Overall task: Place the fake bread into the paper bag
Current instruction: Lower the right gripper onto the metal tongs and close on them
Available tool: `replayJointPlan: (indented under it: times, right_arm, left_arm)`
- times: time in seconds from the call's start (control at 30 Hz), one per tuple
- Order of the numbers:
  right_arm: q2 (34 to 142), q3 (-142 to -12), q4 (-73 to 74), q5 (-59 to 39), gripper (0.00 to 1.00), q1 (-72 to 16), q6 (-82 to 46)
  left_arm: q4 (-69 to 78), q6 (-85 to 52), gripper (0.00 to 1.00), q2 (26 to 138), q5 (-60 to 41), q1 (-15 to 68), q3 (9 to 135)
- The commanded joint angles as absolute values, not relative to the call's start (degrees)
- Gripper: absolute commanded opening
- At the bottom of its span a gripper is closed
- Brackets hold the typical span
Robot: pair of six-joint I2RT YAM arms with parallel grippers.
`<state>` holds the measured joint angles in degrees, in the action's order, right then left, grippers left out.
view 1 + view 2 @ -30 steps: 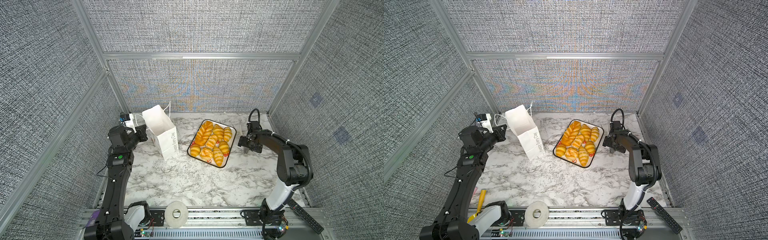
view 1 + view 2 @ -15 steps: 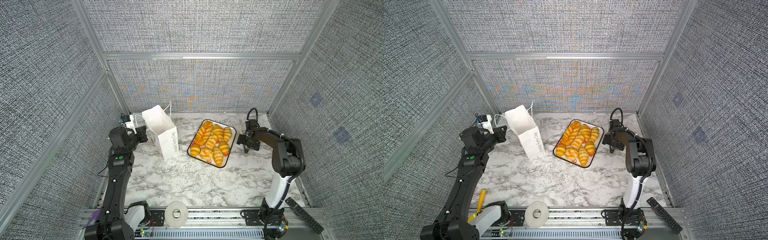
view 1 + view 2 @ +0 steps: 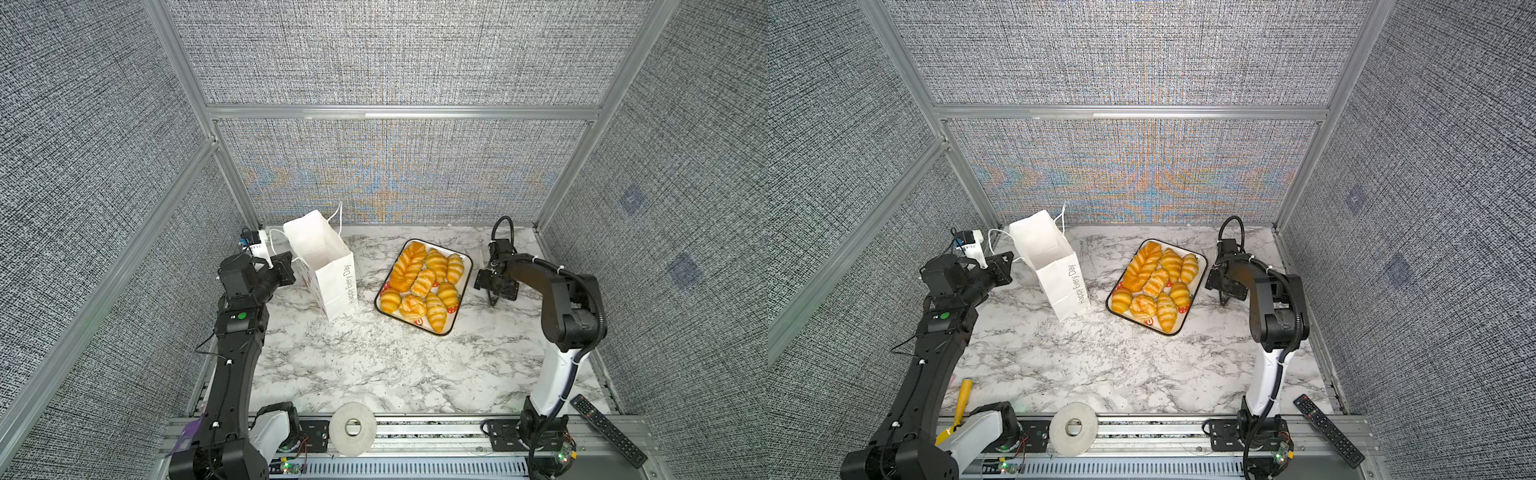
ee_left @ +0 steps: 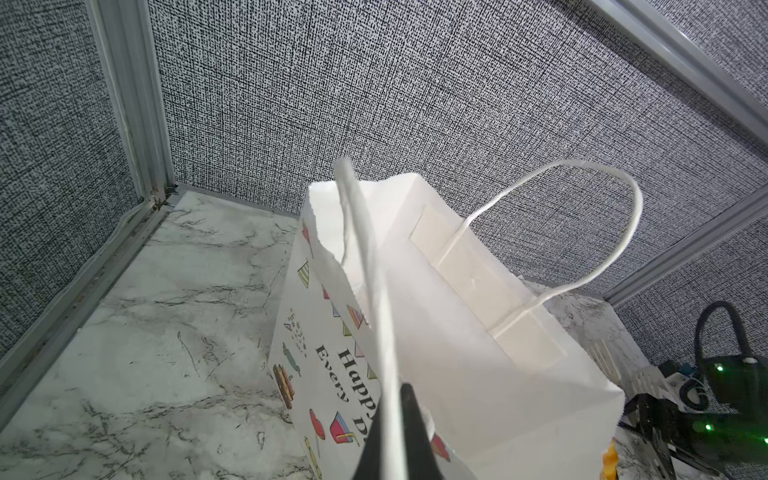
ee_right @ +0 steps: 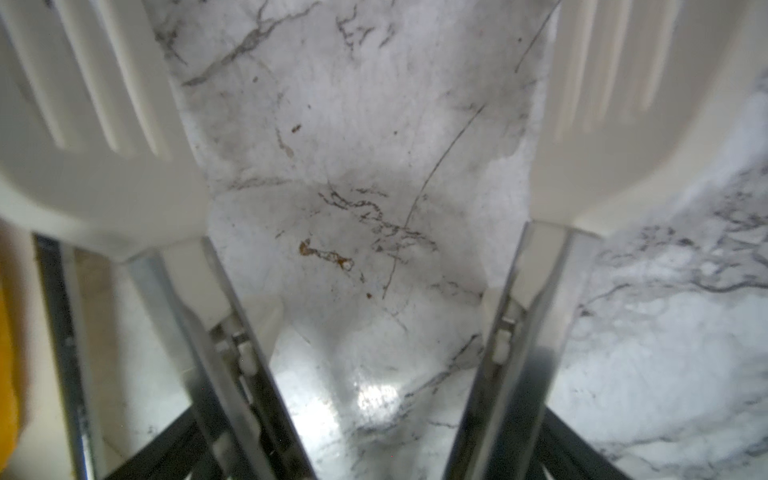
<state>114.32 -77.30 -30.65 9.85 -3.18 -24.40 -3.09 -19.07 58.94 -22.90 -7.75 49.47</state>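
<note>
Change since a second ago: the right arm's elbow has swung in toward the middle. Its claw has hardly left its spot beside the tray. The left arm, bag and bread lie as before.
Right gripper (image 3: 493,296): tipped down at the table (image 3: 374,365), just off the right long rim of the tray (image 3: 462,297). Its black fingers lie against the outer sides of the two metal arms of the tongs (image 5: 95,174), which I judge to be a hold on them.
Tongs: the white slotted heads stand wide apart with only bare marble between them, so nothing is caught.
Fake bread (image 3: 424,282): about eight pieces, all in the tray. As much of the bag's inside as the left wrist view shows is empty.
Key relation: in both top views the bread lies left of the right claw, just across the rim. The nearest roll (image 3: 448,293) lies beside that rim. The rolls' long axes run roughly along the tray's long side, parallel to the rim that faces the claw.
Next move (judgement): go sideways over the rim, then straddle a roll across its short width.
Nearer arm: the right. The left sits beyond the bag.
Left gripper (image 4: 397,419): pinched on the cord handle (image 4: 365,257).
Paper bag (image 3: 328,282): stands left of the tray, near but apart, with its mouth open.
Risk (judgement): glossy rolls may slip from the tongs.
</note>
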Motion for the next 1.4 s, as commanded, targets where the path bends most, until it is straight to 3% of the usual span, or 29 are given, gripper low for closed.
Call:
replayJointPlan:
  times: [0.0,0.23,0.87,1.37]
  right_arm:
    - [114.6,-77.3,-32.4,11.4,0.88,-3.3,-24.8]
    - [114.8,-77.4,-32.8,11.7,0.84,-3.3,-25.0]
    - [112.8,-74.6,-30.0,11.2,0.59,-3.0,-25.6]
    - [106.1,-67.6,-24.5,14.0,0.46,-2.9,-27.3]
  left_arm:
    - [-2.9,-18.5,0.00,59.0,-23.0,-7.8,49.4]
    - [-3.0,-18.5,0.00,59.0,-22.7,-7.8,49.4]
    - [-2.9,-18.8,0.00,59.2,-22.7,-7.8,49.2]
    - [-2.8,-19.0,0.00,59.4,-23.2,-7.8,49.1]
